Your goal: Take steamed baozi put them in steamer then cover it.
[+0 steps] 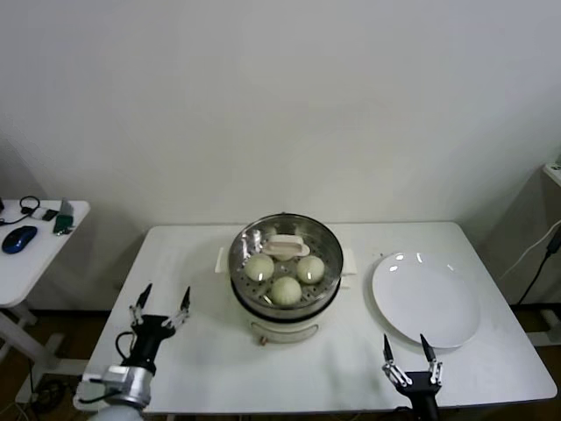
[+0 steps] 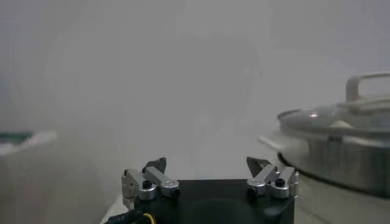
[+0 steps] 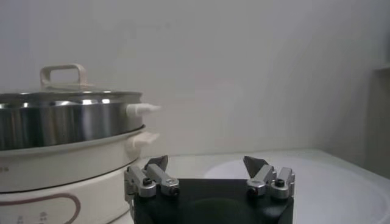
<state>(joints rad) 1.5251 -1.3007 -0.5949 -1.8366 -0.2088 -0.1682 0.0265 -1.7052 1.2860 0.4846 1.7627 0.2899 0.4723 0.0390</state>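
Both claws, left claw (image 1: 162, 297) and right claw (image 1: 405, 346), hung wide and empty over the counter (image 1: 202, 368).
Baozi (image 1: 286, 289) sat in the steamer (image 1: 285, 303) under the cover (image 1: 286, 244); glass looked slippery and fragile, so I'd grab its handle.

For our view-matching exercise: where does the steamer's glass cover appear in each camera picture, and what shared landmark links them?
Head view: the cover sits on the steamer, centre of the table.
Left wrist view: at the right edge, cover seen from the side.
Right wrist view: at the left, cover seen side-on.
Shared landmark: the cover's cream handle.
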